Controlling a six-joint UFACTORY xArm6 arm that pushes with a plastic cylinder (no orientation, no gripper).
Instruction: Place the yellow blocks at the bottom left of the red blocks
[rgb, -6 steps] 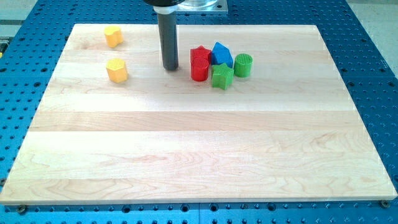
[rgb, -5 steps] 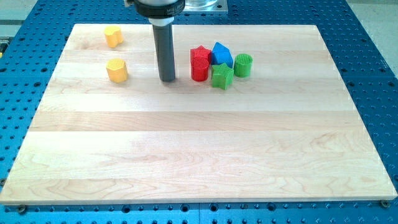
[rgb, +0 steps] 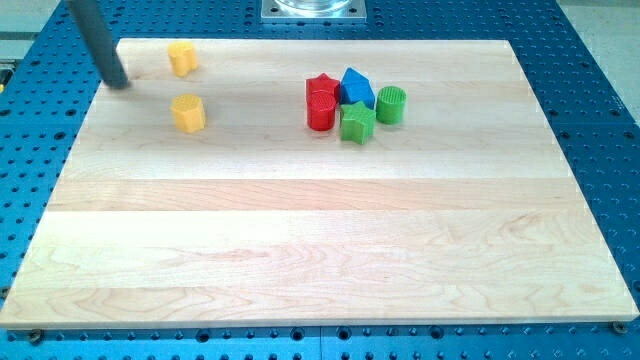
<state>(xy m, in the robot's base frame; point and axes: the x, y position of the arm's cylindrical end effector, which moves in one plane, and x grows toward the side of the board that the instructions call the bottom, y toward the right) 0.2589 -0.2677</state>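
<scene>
Yellow plastic blocks, two of them, are what the task is about: the upper yellow block (rgb: 181, 58) lies just to the right of my tip (rgb: 117, 82) and slightly toward the view's top, and the lower yellow block (rgb: 188, 112) lies to the tip's right and toward the view's bottom. The tip rests at the top-left edge of the pale wooden tabletop (rgb: 320, 250), touching neither block. There is no gripper to spread or close, only the dark rod. The red plastic blocks (rgb: 321, 102) sit well to the tip's right, bunched with a blue block (rgb: 356, 87), a green star-like block (rgb: 357, 122) and a green cylinder (rgb: 391, 104). I judge this the approach step: the next move calls for pushing the yellow blocks rightward from behind, stopping below and left of the red ones.
</scene>
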